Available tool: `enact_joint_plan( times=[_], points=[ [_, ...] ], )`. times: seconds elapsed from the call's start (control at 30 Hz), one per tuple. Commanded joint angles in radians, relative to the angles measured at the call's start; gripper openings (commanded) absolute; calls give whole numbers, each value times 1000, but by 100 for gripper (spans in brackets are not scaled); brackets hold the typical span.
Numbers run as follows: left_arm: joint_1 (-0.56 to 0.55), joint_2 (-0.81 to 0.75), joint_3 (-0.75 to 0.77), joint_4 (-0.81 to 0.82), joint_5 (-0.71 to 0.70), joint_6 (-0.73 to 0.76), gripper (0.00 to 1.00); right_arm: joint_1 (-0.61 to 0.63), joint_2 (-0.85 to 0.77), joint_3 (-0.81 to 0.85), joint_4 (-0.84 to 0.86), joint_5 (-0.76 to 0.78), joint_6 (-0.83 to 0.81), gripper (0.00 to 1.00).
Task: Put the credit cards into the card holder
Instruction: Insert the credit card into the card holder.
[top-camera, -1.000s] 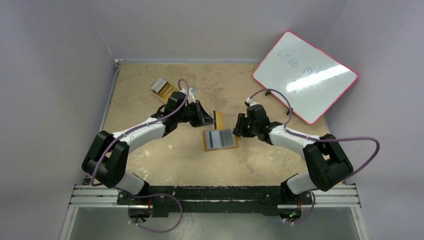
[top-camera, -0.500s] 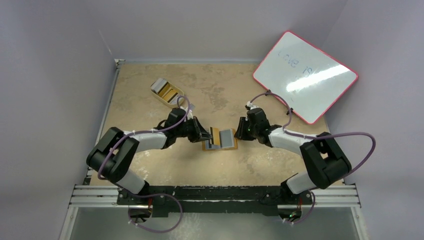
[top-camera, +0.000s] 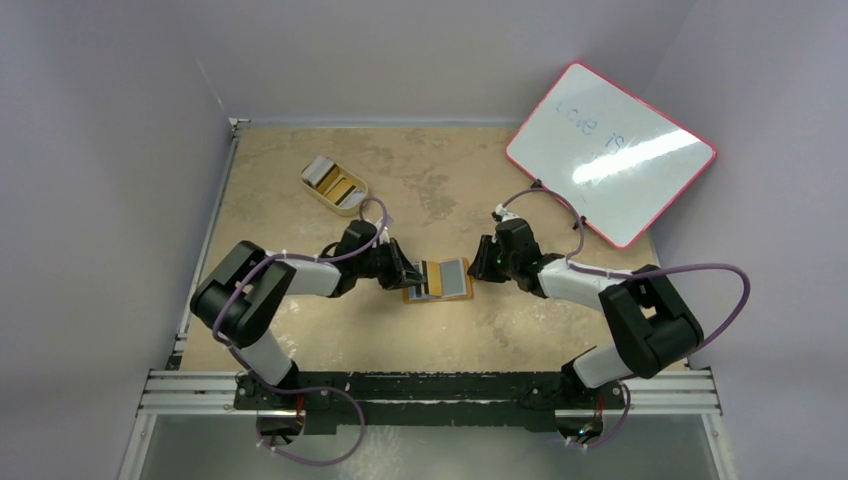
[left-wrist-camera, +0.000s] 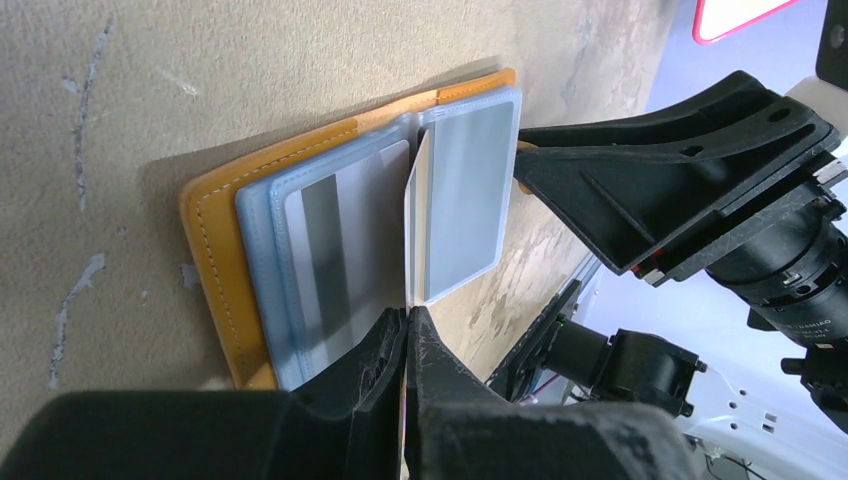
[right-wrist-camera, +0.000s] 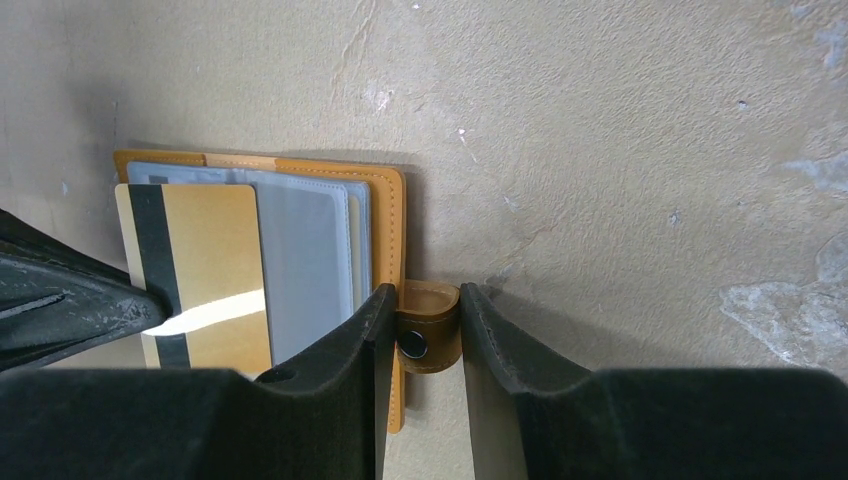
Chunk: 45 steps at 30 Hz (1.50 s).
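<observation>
The orange-tan card holder (top-camera: 440, 295) lies open on the table; it also shows in the left wrist view (left-wrist-camera: 215, 250) and the right wrist view (right-wrist-camera: 385, 215). A grey card (left-wrist-camera: 335, 260) sits in its left pocket. My left gripper (top-camera: 408, 277) (left-wrist-camera: 408, 312) is shut on a gold-brown card with a black stripe (right-wrist-camera: 195, 270), seen edge-on in the left wrist view (left-wrist-camera: 412, 230), held tilted over the pockets. My right gripper (top-camera: 478, 268) (right-wrist-camera: 427, 292) is part open around the holder's snap tab (right-wrist-camera: 430, 335) at its right edge. More cards (top-camera: 340, 187) lie in the cream tray.
The cream oval tray (top-camera: 318, 192) stands at the back left of the table. A pink-framed whiteboard (top-camera: 610, 150) leans at the back right. The table's left edge runs along the wall.
My left gripper has lowered the gold-brown card to just above the open card holder. My right gripper has stayed at the holder's right edge.
</observation>
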Motion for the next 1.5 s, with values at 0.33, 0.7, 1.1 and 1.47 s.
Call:
enact_joint_plan(
  times=[0.33, 0.7, 1.1, 1.47],
  points=[
    [-18, 31, 3, -6, -63, 31, 0, -2, -5, -26, -3, -18, 10, 32],
    [-47, 92, 39, 13, -80, 29, 0, -2, -9, -34, 9, -28, 17, 32],
    [-91, 106, 74, -22, -158, 45, 0, -3, -1, -40, 28, -52, 29, 32],
    [-127, 22, 118, -100, -259, 68, 20, -3, -62, -36, -7, -41, 35, 31]
  ],
)
